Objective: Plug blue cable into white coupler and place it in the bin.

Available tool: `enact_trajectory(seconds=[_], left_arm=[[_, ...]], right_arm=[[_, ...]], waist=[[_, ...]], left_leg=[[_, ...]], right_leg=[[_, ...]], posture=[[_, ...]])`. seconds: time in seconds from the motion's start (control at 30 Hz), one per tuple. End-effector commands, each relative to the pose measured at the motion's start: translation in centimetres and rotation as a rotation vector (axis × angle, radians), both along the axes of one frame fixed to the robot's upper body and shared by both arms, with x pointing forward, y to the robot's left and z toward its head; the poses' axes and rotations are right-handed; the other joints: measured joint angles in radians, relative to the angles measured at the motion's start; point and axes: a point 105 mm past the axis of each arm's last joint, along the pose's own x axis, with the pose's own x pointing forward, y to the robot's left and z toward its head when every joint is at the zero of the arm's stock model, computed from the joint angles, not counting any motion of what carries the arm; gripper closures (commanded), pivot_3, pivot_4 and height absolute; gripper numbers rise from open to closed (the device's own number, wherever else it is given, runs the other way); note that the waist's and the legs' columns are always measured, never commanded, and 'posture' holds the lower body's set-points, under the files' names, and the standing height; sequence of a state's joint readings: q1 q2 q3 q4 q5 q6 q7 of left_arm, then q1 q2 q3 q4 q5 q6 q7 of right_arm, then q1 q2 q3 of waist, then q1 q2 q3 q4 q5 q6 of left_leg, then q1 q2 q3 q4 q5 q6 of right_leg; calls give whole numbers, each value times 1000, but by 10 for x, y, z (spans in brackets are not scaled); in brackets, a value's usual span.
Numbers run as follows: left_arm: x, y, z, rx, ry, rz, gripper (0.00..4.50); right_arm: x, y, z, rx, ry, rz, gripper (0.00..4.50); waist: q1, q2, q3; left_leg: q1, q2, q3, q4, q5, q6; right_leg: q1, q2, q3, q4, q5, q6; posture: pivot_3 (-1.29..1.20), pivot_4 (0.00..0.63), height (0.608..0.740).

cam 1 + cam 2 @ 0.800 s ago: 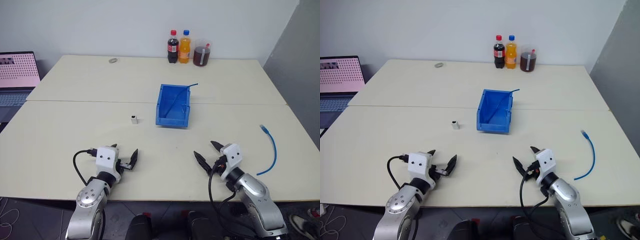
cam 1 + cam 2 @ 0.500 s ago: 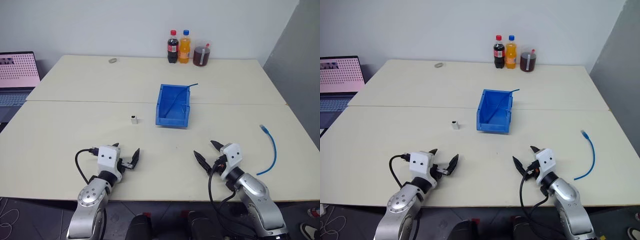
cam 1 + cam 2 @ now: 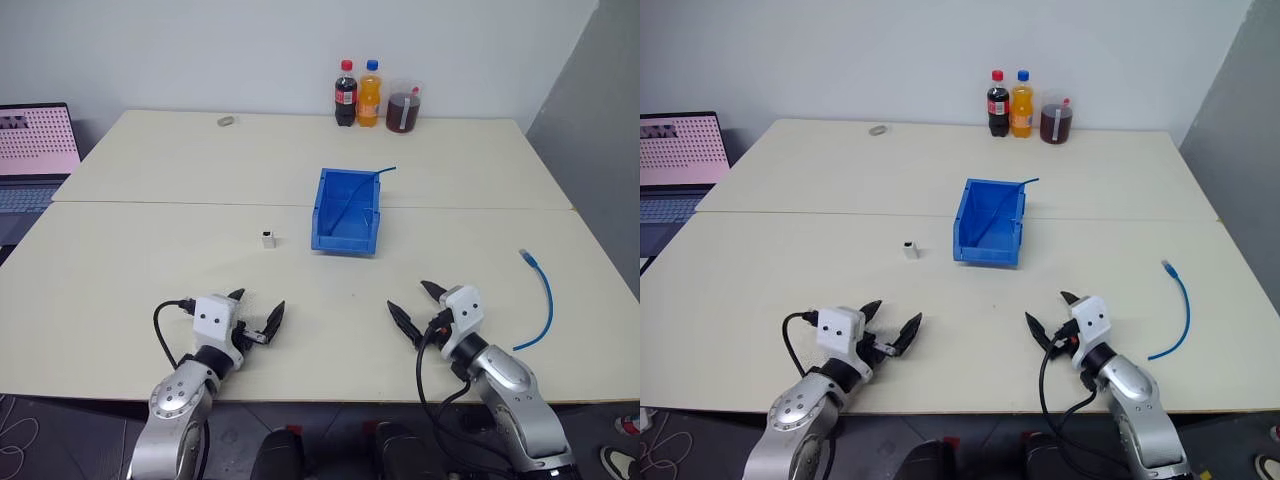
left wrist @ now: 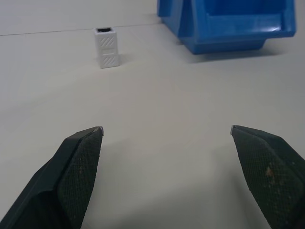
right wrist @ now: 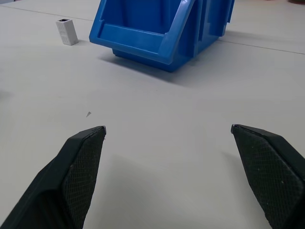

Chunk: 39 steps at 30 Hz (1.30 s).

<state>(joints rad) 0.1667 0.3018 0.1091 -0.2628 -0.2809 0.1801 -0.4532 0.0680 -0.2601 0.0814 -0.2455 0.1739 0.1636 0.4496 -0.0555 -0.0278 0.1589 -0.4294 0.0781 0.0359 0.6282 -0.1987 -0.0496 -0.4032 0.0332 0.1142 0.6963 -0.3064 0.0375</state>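
The left gripper point(image 3: 256, 312), lower left of the head view, and the right gripper point(image 3: 414, 303), lower right, both hover with fingers spread wide, holding nothing. The white coupler point(image 3: 267, 238) stands upright left of centre, just beside the bin point(image 3: 347, 211) at centre. The blue cable point(image 3: 541, 299) lies at right, well apart from both.

Left gripper point(image 4: 167, 131) wide apart, empty; white coupler point(image 4: 107, 47) upright on table point(image 4: 162, 100), near bin point(image 4: 224, 24).
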Motion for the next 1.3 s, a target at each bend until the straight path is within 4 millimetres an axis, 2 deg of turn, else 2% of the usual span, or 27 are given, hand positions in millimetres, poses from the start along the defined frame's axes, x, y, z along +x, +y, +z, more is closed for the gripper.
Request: enact_trajectory(seconds=[0.03, 0.27, 0.4, 0.57, 0.7, 0.8, 0.9, 1.0, 1.17, 1.3], left_arm=[[-1, -2, 10, -4, -37, -56, 0], [3, -18, 14, 23, -52, -140, 0], [15, -60, 36, 53, -109, -322, 0], [23, -108, 58, 97, -132, -545, 0], [20, -142, 68, 141, -119, -752, 0], [11, -162, 69, 192, -97, -913, 0], [8, -174, 70, 206, -79, -997, 0], [11, -179, 68, 220, -56, -1025, 0], [17, -191, 77, 218, -90, -1046, 0], [18, -191, 79, 217, -95, -1048, 0]], right_arm=[[0, 0, 8, -1, -45, -11, 18], [-1, -10, 15, -7, -77, -59, 18], [-3, -52, 43, -36, -151, -200, 18], [-8, -115, 59, -81, -142, -410, 18], [-10, -161, 59, -98, -40, -556, 18], [-10, -189, 49, -125, 91, -620, 18], [-6, -205, 40, -93, 208, -639, 18], [2, -214, 38, -69, 250, -637, 18], [38, -228, 25, -63, 347, -564, 18], [51, -238, 26, -86, 371, -528, 682]], waist=[[0, 0, 0], [0, 0, 0], [15, 1, 0], [24, 0, -1], [20, 1, -1], [19, 1, -1], [17, 2, -2], [16, 3, -2], [3, 5, -1], [1, 5, 0]], left_leg=[[0, 0, 0, 0, 0, 0], [0, 0, 0, 0, 0, 0], [-1, -1, 0, 1, 0, 0], [-1, -2, 0, 2, 0, 0], [-1, -2, 0, 1, 0, 0], [-1, -2, -1, 1, 0, 0], [0, -3, -1, 2, 0, 0], [0, -3, -1, 1, 0, 1], [0, -6, -1, 2, 0, 1], [0, -11, -2, 2, 2, 3]], right_leg=[[0, 0, 0, 0, 0, 0], [0, 0, 0, 0, 0, 0], [0, 0, -1, 0, 0, 0], [1, 0, 0, 0, 1, 1], [1, 0, 0, 0, 1, 1], [0, 1, 1, 1, 1, 1], [1, 1, 2, 1, 1, 1], [1, 1, 2, 1, 1, 1], [1, 0, 4, 0, 1, 3], [2, -4, 5, 0, 3, 5]], posture=[[0, 150, 740], [0, 150, 740], [0, 150, 740], [0, 150, 740], [0, 150, 740], [0, 150, 740], [0, 150, 740], [0, 150, 740], [0, 150, 740], [0, 150, 740]])
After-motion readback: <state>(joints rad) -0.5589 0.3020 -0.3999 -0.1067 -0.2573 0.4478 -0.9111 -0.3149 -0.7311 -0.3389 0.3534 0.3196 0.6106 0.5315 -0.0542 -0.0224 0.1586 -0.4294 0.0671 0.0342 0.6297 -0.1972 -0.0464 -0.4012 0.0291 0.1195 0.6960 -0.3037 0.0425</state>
